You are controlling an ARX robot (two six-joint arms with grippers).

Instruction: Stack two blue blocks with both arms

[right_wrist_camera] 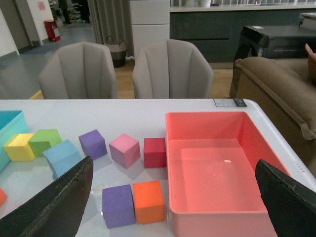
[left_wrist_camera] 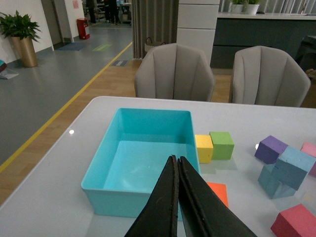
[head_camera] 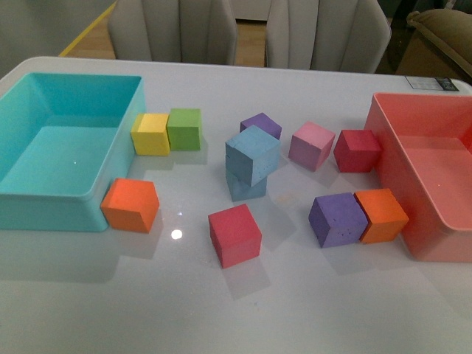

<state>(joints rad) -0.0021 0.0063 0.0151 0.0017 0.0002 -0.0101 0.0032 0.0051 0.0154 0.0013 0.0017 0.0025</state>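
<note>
Two pale blue blocks stand stacked at the table's middle: the upper blue block [head_camera: 253, 154] sits skewed on the lower blue block [head_camera: 245, 186]. They also show in the left wrist view, upper [left_wrist_camera: 295, 166] on lower [left_wrist_camera: 274, 182], and the upper one shows in the right wrist view [right_wrist_camera: 62, 156]. Neither arm shows in the front view. My left gripper [left_wrist_camera: 176, 163] is shut and empty, high up, short of the turquoise bin. My right gripper [right_wrist_camera: 175, 182] is wide open and empty, high up, short of the red bin.
A turquoise bin [head_camera: 22, 199] stands left, a red bin [head_camera: 431, 243] right. Around the stack lie yellow [head_camera: 150, 134], green [head_camera: 184, 129], orange [head_camera: 130, 205], red [head_camera: 234, 235], purple [head_camera: 261, 125], pink [head_camera: 311, 145], dark red [head_camera: 356, 150], purple [head_camera: 337, 219] and orange [head_camera: 381, 215] cubes.
</note>
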